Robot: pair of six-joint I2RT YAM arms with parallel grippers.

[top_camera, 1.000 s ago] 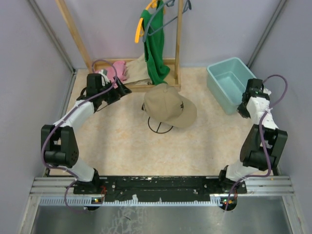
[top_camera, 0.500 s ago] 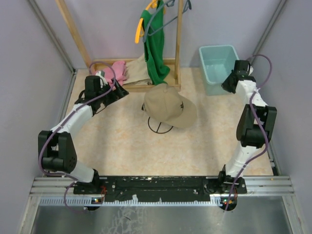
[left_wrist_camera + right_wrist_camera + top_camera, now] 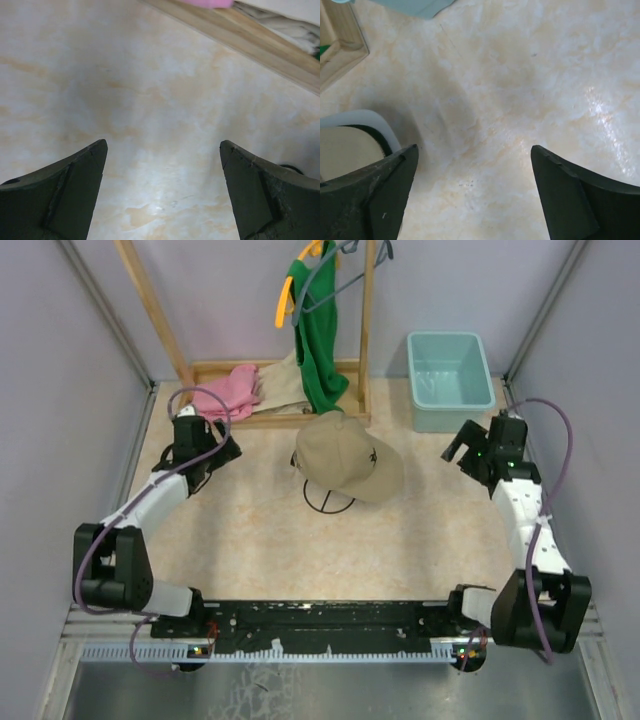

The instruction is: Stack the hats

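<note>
The hats sit in one pile mid-table: a tan cap point(image 3: 345, 455) with dark lettering lies on top, and a dark curved brim edge point(image 3: 328, 502) and a sliver of white point(image 3: 298, 461) show beneath it. My left gripper point(image 3: 226, 449) is open over bare table left of the pile; nothing lies between its fingers point(image 3: 163, 150). My right gripper point(image 3: 455, 448) is open to the right of the pile, also holding nothing point(image 3: 475, 152). In the right wrist view a white brim point(image 3: 370, 120) under tan fabric point(image 3: 342, 147) lies just left of my left finger.
A teal bin point(image 3: 447, 378) stands at the back right, its corner showing in the right wrist view point(image 3: 415, 6). A wooden rack point(image 3: 270, 370) at the back holds a green shirt point(image 3: 320, 340) on an orange hanger. A pink cloth point(image 3: 235, 388) lies on its base.
The teal bin was pushed back toward the far wall. My right gripper then let go, opened, and drew back toward the near side. The left arm pulled slightly left.
</note>
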